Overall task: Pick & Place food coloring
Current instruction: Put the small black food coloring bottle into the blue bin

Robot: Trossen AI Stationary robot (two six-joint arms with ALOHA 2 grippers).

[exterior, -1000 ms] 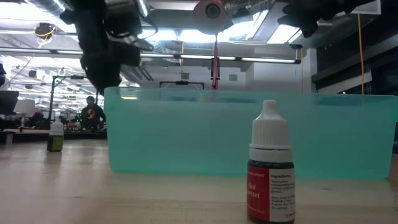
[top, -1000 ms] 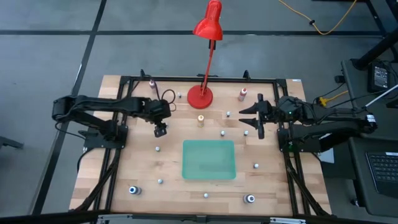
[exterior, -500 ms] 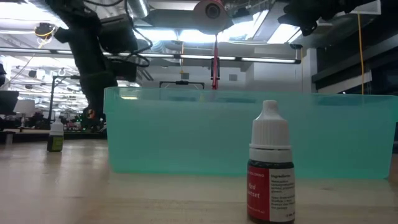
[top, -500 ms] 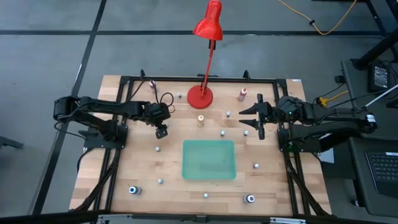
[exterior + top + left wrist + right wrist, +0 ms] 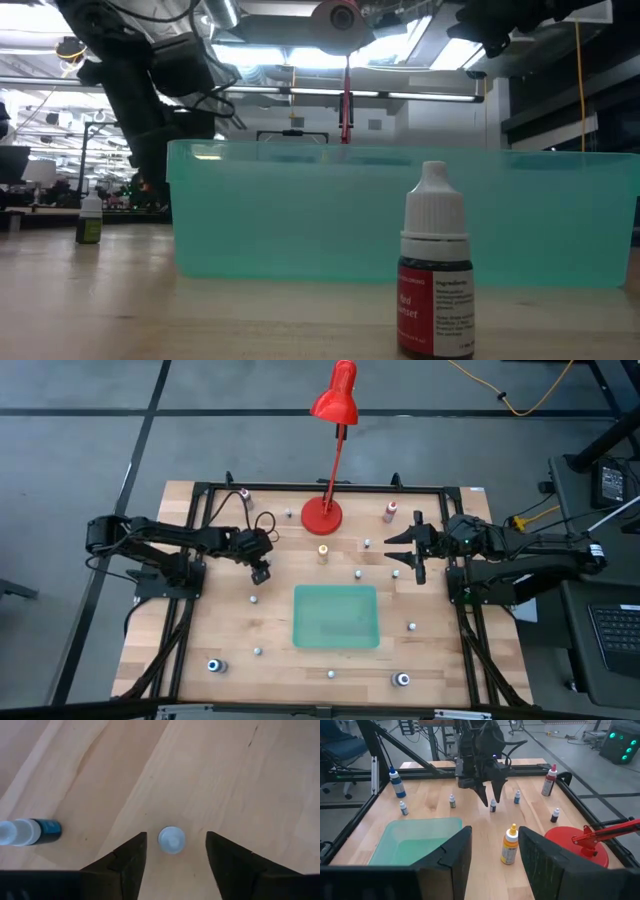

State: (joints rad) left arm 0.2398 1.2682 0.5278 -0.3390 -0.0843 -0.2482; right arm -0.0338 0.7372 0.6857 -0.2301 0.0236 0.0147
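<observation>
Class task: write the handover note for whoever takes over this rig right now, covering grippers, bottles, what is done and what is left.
Left gripper: fingers open, straddling a white-capped bottle standing on the table; not gripped yet.
Right gripper: open, empty, hovering at the table's right side.
Food coloring: bottles scattered over the table, including an orange-capped one near the lamp base.
Done: nothing visible in the green tray.
Left: presumably grasp this bottle, move it to the tray, then the rest.

A pale wooden table (image 5: 230,640) carries everything — a flat green tray (image 5: 336,616) near its middle, the round red base of a desk lamp (image 5: 322,514) toward the far edge, and tiny food coloring bottles (image 5: 258,650) scattered around them, standing well apart from one another.
</observation>
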